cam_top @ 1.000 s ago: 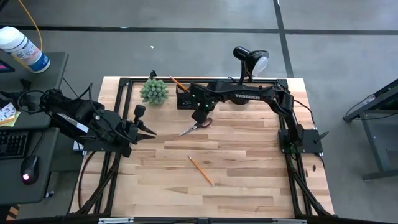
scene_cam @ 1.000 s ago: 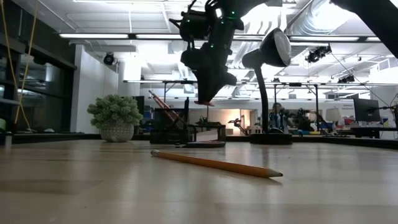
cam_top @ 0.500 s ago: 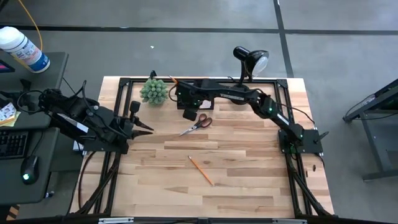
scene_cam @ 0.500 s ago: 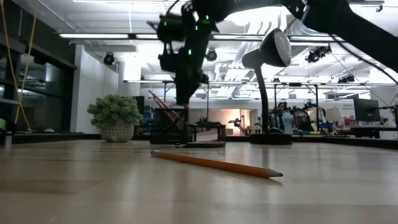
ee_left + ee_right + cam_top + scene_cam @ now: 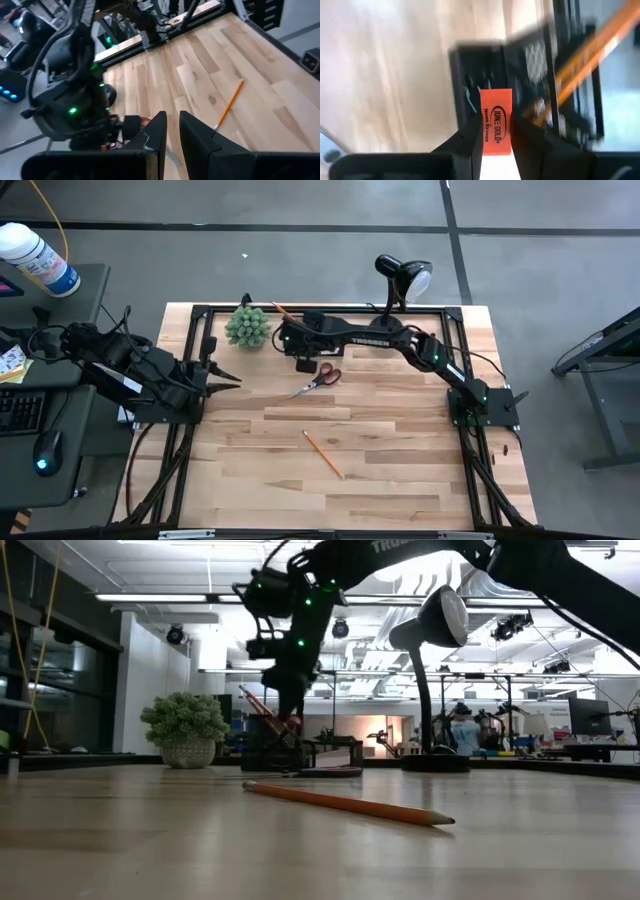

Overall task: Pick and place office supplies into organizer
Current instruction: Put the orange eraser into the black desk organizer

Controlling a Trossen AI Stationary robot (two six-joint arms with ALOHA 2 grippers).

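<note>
While your right gripper [image 5: 496, 131] hung clamped on the red eraser [image 5: 495, 121] over the organizer [image 5: 296, 338] at the table's twelve o'clock, the drop was in hand, you needing only to lower and release; your left gripper [image 5: 171, 131] waited nearly closed and empty at nine.

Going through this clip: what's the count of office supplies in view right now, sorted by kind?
Pencils: 2, one loose on the table, one in the organizer
Scissors: 1
Erasers: 1, in the right gripper
Total: 4
</note>
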